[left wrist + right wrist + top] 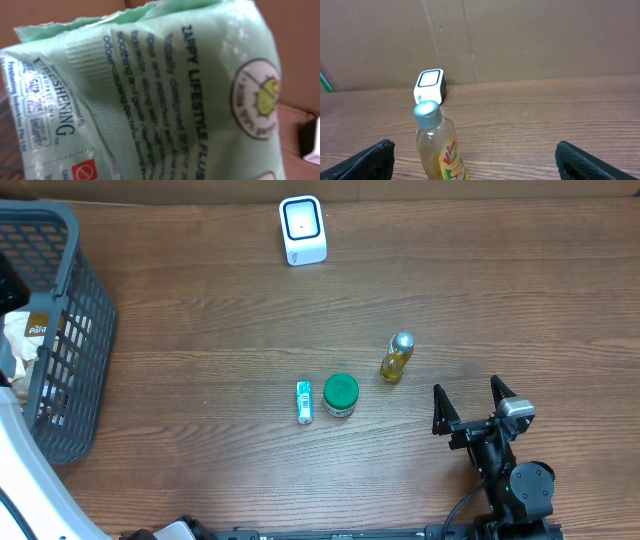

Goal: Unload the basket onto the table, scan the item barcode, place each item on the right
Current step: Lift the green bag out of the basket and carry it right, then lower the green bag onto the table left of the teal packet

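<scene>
Print on the pale green plastic packet (150,95) runs steeply down the left wrist view. Its long axis therefore lies close to top-to-bottom there, leaning a little to the right. Its crimped, serrated end points up, and a pressed seam runs down its left part. The packet fills nearly the whole of that view, close before the camera. A brown cardboard wall (295,45) stands behind it. The white box-shaped barcode scanner (302,230) shows only as a sliver at the frame's right edge. I cannot place the packet in the overhead view.

At the left edge of the wooden table (200,330) stands a dark grey mesh basket (85,350). It holds a brownish pack (38,330) and some crumpled white wrapping (18,345); more I cannot make out.

No fingers of the left gripper show in any view, so I cannot tell how wide they stand or whether they hold the packet. The right gripper (466,387) has its black fingers (372,159) spread wide with nothing between them. It is near an upright clear bottle of yellow liquid with a silver cap (397,357) but apart from it.
</scene>
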`<act>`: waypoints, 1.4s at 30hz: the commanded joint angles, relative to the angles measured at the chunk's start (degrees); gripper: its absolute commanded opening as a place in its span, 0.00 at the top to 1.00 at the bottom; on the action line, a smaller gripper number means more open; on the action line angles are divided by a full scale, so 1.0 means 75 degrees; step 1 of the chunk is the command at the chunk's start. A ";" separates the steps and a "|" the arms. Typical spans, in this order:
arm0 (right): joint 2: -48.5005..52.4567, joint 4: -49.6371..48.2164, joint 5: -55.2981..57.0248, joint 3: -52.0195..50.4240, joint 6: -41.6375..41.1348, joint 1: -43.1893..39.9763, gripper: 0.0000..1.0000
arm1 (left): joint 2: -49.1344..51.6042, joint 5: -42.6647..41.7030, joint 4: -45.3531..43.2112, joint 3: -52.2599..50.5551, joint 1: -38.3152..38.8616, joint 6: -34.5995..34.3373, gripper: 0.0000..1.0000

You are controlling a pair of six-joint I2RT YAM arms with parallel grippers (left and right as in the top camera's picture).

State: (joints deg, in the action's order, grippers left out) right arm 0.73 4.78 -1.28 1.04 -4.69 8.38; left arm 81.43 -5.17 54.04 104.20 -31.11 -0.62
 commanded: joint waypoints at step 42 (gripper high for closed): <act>-0.0076 -0.0012 -0.0038 -0.0079 -0.0003 0.0015 0.00 | 0.0227 0.0606 -0.0726 -0.6047 0.5861 -0.1530 0.56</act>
State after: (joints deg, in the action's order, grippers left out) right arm 0.73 4.80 -1.30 1.04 -4.67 8.38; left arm 82.87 -1.43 50.48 61.67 11.84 -10.66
